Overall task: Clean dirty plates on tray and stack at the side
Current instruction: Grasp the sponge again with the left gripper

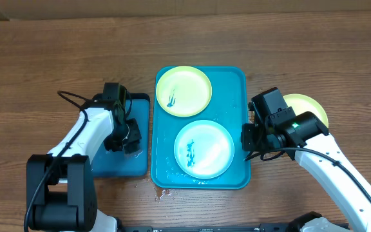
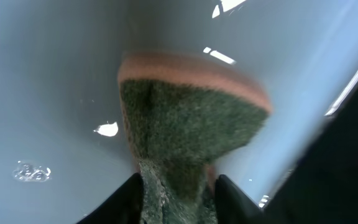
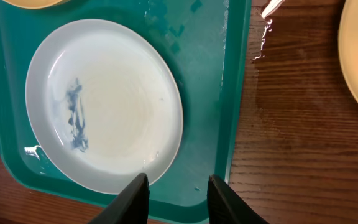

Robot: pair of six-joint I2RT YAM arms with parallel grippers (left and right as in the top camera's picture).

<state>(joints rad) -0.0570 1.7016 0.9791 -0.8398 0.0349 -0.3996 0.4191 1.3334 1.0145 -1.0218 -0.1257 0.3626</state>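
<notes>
Clamping a green-and-orange sponge (image 2: 191,118) is the left end effector (image 2: 179,191); the right end effector (image 3: 178,186) gapes beside a smeared round white plate (image 3: 104,102).

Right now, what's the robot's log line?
left jaws: gripping sponge over blue tray | right jaws: open near white plate | teal tray: two smeared plates | table: yellow plate

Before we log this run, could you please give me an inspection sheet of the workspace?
Surface: brown wooden table, water splashes beside large teal plastic tray.
Job's things: smeared pale yellow-green round plate and smeared white round plate on tray; second yellow-green plate on the table right of it; small blue tray under the sponge.
Clutter: nothing seen.
Grippers: left gripper jaws pinch green-and-orange sponge; right gripper jaws open, empty.
Cables: black cable along left arm.
Surroundings: nothing seen.
</notes>
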